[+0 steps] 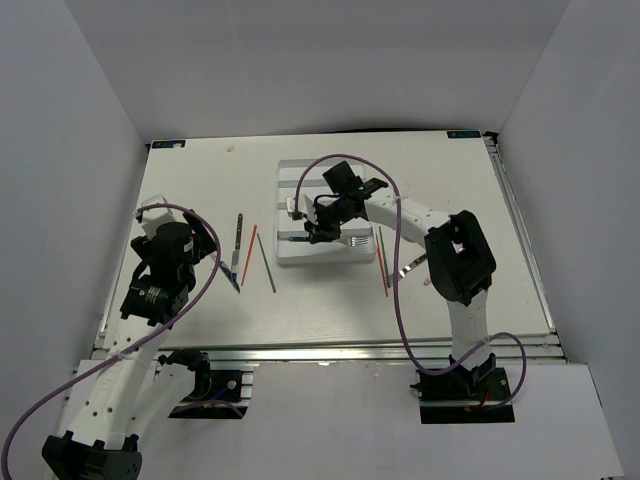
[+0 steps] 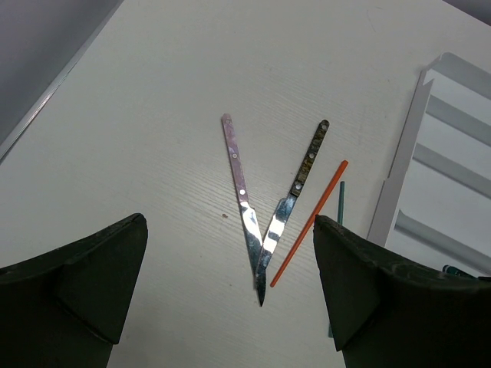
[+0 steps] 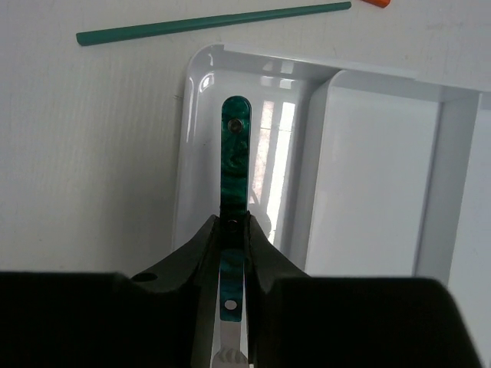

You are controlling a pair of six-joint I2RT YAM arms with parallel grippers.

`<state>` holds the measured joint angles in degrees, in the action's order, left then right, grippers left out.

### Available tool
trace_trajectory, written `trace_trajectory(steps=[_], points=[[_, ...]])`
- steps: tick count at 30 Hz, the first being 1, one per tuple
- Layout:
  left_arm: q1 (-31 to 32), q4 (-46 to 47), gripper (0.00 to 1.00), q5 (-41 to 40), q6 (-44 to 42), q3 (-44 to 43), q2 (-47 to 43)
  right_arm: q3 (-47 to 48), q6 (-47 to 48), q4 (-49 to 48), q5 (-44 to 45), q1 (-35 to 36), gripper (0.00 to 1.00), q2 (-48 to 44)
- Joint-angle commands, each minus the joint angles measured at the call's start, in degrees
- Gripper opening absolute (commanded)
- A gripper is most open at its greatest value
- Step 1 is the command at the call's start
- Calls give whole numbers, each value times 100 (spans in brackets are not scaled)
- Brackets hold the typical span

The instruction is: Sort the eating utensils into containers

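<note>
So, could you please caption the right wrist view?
Right gripper holds a green-handled utensil over an end compartment of the white tray.

1. The tray (image 3: 376, 153) was white plastic, smooth and glossy, with light reflecting off its walls.
2. The green-handled utensil (image 3: 235, 161) had a polished, marbled handle with metal rivets.
3. The pink-handled knife (image 2: 242, 201) and dark-handled knife (image 2: 289, 203) had mirror-bright metal blades.
4. The table (image 2: 138, 115) looked matt white and faintly grained.
5. The orange chopstick (image 2: 309, 224) looked smooth and matt.

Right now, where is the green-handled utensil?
Right wrist view: the green-handled utensil is clamped in the right gripper, handle above the outermost compartment of the white tray, near the green chopstick.
</note>
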<state>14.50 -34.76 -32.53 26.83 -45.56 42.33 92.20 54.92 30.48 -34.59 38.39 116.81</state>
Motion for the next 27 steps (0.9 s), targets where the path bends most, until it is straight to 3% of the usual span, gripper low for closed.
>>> trace_trajectory(steps=[1, 2, 5, 7, 8, 9, 10, 12, 15, 17, 18, 19, 21, 23, 27], points=[[26, -13, 98, -51, 7, -14, -40, 79, 116, -253, 144, 10, 4, -151], [26, -13, 98, -51, 7, -6, -40, 61, 107, -262, 198, 10, 17, -150], [26, -13, 98, -51, 7, -14, -32, 96, 54, -297, 260, 10, 45, -168], [26, -22, 98, -51, 7, -14, -23, 113, 19, -306, 242, 10, 45, -264], [26, -22, 98, -60, 7, -14, -31, 131, 2, -314, 207, 10, 52, -308], [26, -22, 98, -60, 7, -14, -31, 131, -7, -323, 181, 10, 65, -430], [26, -13, 98, -60, 7, -14, -40, 123, -42, -376, 172, 10, 87, -501], [26, -22, 98, -60, 7, -14, -40, 70, -138, -455, 224, 2, 89, -737], [26, -22, 98, -78, 7, -6, -58, -262, -1032, -1235, 793, 2, 89, -1263], [26, -22, 98, -95, 15, -5, -75, -518, -2638, -2560, 2432, 2, 89, -1738], [26, -22, 98, -87, 15, -14, -84, -658, -3262, -2930, 4449, 2, 89, -1863], [26, -22, 98, -86, 15, -6, -84, -668, -4704, -3247, 5635, -16, 89, -1960], [26, -13, 98, -86, 15, -5, -76, -503, -6581, -2316, 7879, -94, 89, -2162], [26, -22, 98, -78, 15, -5, -58, -615, -6889, -1540, 7267, -244, 89, -2442], [26, -13, 98, -60, 7, -6, -93, -1274, -8449, -572, 7258, -681, 88, -2777]])
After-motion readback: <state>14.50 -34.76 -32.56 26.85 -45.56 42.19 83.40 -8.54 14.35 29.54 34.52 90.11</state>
